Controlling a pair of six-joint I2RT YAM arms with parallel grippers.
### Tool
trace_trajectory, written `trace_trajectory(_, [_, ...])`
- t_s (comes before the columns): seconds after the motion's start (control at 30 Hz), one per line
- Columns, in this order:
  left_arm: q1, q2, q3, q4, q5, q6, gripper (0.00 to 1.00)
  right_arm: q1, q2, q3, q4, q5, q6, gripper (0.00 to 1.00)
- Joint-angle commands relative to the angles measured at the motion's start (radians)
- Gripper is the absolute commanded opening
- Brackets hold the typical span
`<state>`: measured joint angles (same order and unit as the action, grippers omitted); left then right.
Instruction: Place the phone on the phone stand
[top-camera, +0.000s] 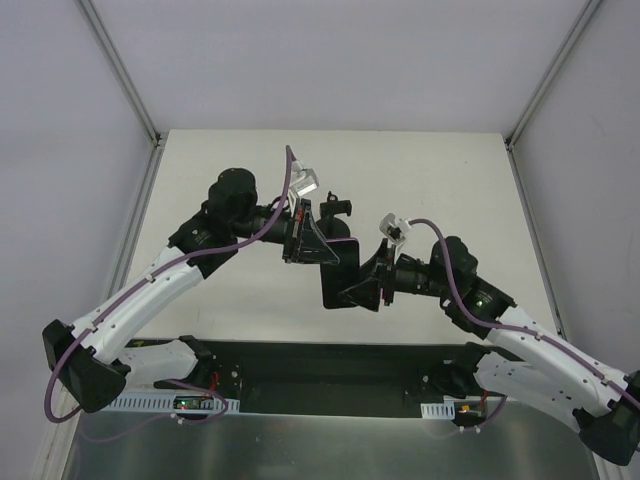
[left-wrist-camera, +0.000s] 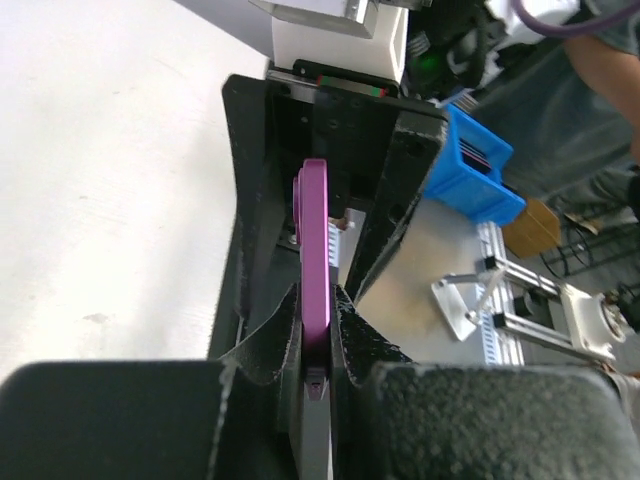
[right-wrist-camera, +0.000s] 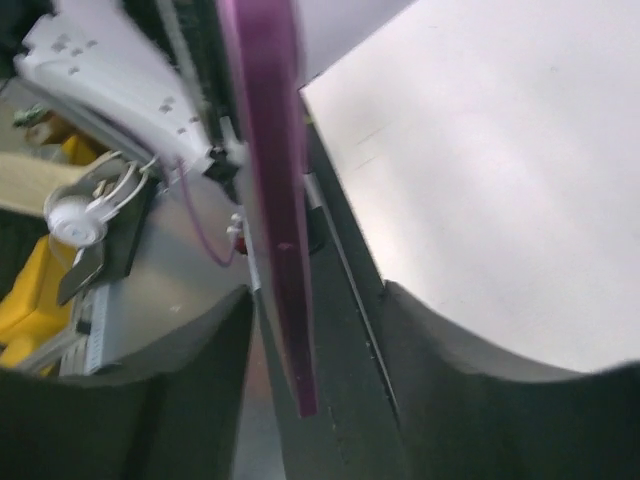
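Note:
The phone (top-camera: 338, 272) is a flat black slab with a purple rim, held on edge above the table between both arms. My left gripper (top-camera: 303, 235) is shut on its upper end; in the left wrist view the purple rim (left-wrist-camera: 316, 250) runs straight between my pads (left-wrist-camera: 372, 340). My right gripper (top-camera: 368, 285) is at the phone's lower right corner, its jaws spread wider than the phone; the purple rim (right-wrist-camera: 275, 200) passes slanted between them. Just beyond the left gripper the small black clamp of the phone stand (top-camera: 338, 207) shows; its round base is partly hidden behind the phone.
The white table (top-camera: 430, 180) has grey walls at the left, back and right. The black mounting rail (top-camera: 320, 375) runs along the near edge. In the left wrist view a blue part (left-wrist-camera: 470, 165) and metal brackets (left-wrist-camera: 470, 300) lie beyond the table edge.

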<state>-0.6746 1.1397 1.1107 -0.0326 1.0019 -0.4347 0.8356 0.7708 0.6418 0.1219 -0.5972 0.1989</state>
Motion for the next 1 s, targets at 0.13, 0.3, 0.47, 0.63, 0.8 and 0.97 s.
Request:
trace_trajectory(0.13, [0.001,-0.136,0.167,-0.303,-0.677,0.122,0.00,-0.009,0.012,0.110,-0.261,0.601,0.025,0.79])
trace_trajectory(0.3, [0.001,-0.212,0.166,-0.395,-0.970,0.183,0.00,-0.081,0.126,0.266,-0.390,0.774,0.039,0.83])
trace_trajectory(0.47, [0.001,-0.227,0.166,-0.434,-1.030,0.185,0.00,-0.105,0.379,0.510,-0.562,0.746,-0.074,0.81])
trace_trajectory(0.63, [0.003,-0.192,0.178,-0.444,-1.003,0.159,0.00,-0.110,0.577,0.693,-0.616,0.718,-0.193,0.70])
trace_trajectory(0.8, [0.001,-0.181,0.181,-0.444,-0.970,0.140,0.00,-0.119,0.717,0.789,-0.620,0.734,-0.222,0.66])
trace_trajectory(0.97, [0.001,-0.187,0.181,-0.448,-0.965,0.131,0.00,-0.141,0.780,0.815,-0.619,0.711,-0.216,0.61])
